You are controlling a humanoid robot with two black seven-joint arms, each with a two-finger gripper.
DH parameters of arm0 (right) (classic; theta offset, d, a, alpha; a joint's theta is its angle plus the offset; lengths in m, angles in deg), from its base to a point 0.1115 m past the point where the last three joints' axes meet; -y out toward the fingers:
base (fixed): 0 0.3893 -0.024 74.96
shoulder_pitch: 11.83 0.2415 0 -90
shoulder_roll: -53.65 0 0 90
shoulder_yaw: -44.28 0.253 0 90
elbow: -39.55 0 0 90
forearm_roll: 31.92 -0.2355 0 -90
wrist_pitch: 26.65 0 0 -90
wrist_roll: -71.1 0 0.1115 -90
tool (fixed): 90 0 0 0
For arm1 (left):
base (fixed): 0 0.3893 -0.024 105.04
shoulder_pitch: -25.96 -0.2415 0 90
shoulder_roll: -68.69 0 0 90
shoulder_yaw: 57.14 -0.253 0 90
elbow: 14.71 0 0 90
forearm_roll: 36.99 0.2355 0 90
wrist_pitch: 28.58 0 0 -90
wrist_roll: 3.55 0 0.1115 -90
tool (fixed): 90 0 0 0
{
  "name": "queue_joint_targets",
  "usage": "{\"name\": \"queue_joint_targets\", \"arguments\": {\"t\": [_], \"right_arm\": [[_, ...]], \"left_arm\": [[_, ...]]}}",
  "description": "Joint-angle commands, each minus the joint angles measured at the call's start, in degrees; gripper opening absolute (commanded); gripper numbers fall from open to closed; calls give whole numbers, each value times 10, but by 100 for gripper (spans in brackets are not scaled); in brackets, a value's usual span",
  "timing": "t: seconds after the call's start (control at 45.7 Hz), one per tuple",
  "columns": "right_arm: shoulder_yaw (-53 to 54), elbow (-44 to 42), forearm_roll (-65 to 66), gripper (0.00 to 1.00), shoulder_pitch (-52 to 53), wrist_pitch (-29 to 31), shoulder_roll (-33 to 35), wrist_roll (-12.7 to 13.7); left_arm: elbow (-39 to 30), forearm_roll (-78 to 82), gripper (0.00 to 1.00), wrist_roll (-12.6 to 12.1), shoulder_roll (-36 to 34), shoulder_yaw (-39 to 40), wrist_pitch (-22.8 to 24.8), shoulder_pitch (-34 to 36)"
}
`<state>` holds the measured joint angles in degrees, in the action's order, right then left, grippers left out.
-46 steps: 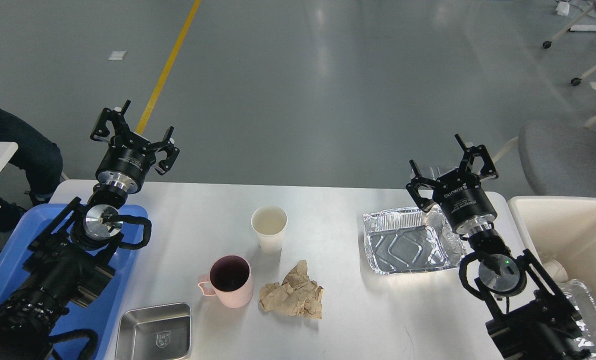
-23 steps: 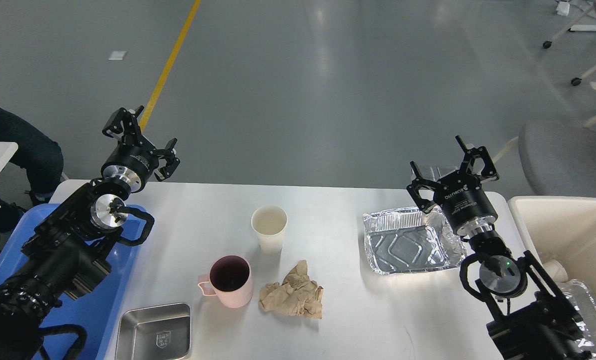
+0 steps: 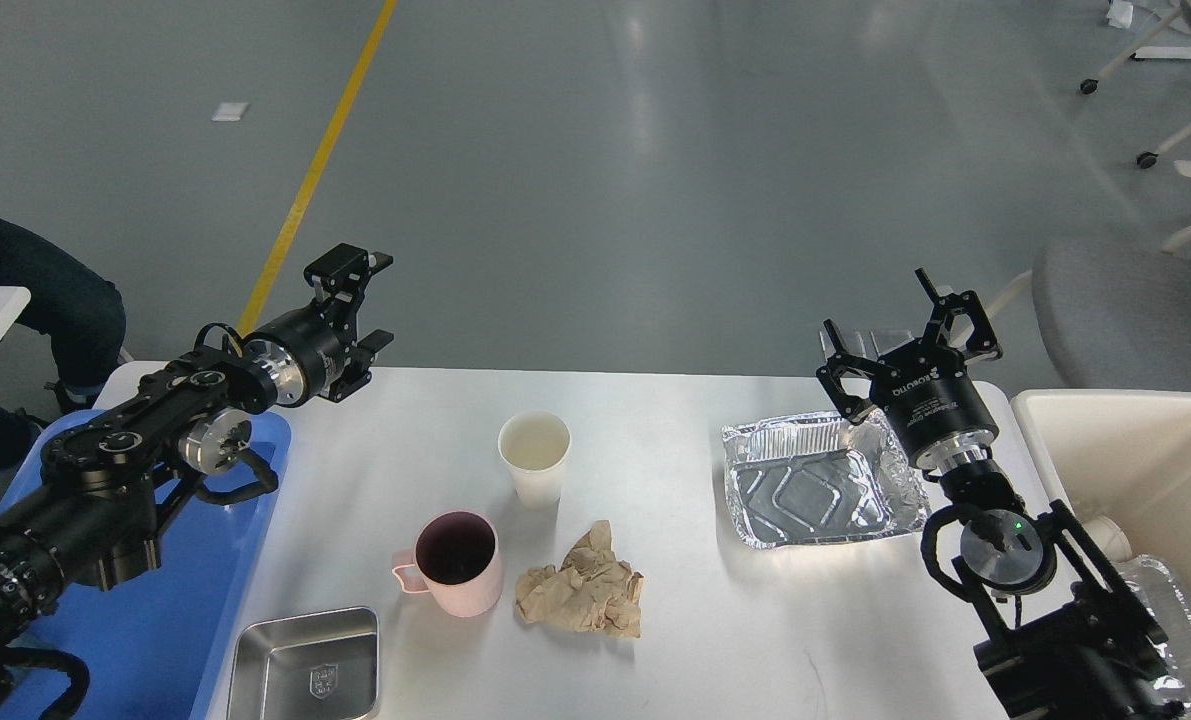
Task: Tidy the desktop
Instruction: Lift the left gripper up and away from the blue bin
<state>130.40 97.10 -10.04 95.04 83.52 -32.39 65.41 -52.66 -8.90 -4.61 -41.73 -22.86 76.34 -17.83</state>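
Two black arms reach over the desktop (image 3: 655, 640), a wide white tabletop that fills the lower middle of the view, between a blue tray (image 3: 170, 620) at its left side and a cream bin (image 3: 1145, 455) at its right side.

The left gripper (image 3: 363, 305) is turned sideways and points toward the right, above the far left corner of the desktop. Its fingers stand apart and nothing is between them. The arm behind it lies over the blue tray.

The right gripper (image 3: 910, 330) is about level and points toward the back, above the far right part of the desktop, just behind a foil tray (image 3: 820, 480). Its fingers are spread wide and hold nothing.

On the desktop there are five things. A white paper cup (image 3: 535, 457) stands upright near the middle. In front of it and a little to the left stands a pink mug (image 3: 452, 563), dark inside, with its handle toward the left. Just beside the mug, on the right, lies a crumpled brown paper (image 3: 583, 592); whether the two touch I cannot tell. The foil tray lies well apart from these, toward the right, and its right wall is wrinkled. A small steel tray (image 3: 305, 665) lies at the near left edge, just beside the blue tray.

A second foil container (image 3: 1170, 620) shows at the lower right, partly hidden by the right arm. Behind the bin stands a grey chair (image 3: 1135, 315).
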Motion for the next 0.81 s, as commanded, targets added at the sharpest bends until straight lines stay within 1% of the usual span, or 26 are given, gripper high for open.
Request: {"name": "queue_joint_targets", "arguments": {"t": [0.0,0.022,0.088,0.197,0.307,0.394,0.46,0.569,0.635,0.701,0.788], "right_arm": [[0,0,0,100,0,0,0,0],[0,0,-1,100,1,1,0,0],[1,0,-1,100,1,1,-1,0],[1,0,-2,100,4,2,0,0],[0,0,-1,100,5,2,1,0],[0,-1,-1,100,6,3,2,0],[-1,0,-1,100,8,3,2,0],[-2,0,0,100,9,3,3,2],[-3,1,0,100,11,3,4,2],[-3,1,0,100,10,3,7,2],[-3,1,0,100,11,3,10,2]], "left_arm": [[-54,-1,99,-55,-64,-25,46,-3],[-85,-1,99,-68,-91,-44,68,-4],[-137,-1,99,-75,-136,-81,89,-5],[-214,4,99,-74,-224,-148,99,-4],[-330,8,99,-74,-337,-210,109,-3],[-395,10,99,-74,-429,-235,126,-2],[-433,24,99,-73,-482,-240,146,-3],[-475,92,99,-54,-567,-231,174,-2],[-488,111,99,-25,-606,-223,193,0],[-494,112,99,0,-637,-218,229,4],[-500,112,99,3,-678,-205,281,8]]}}
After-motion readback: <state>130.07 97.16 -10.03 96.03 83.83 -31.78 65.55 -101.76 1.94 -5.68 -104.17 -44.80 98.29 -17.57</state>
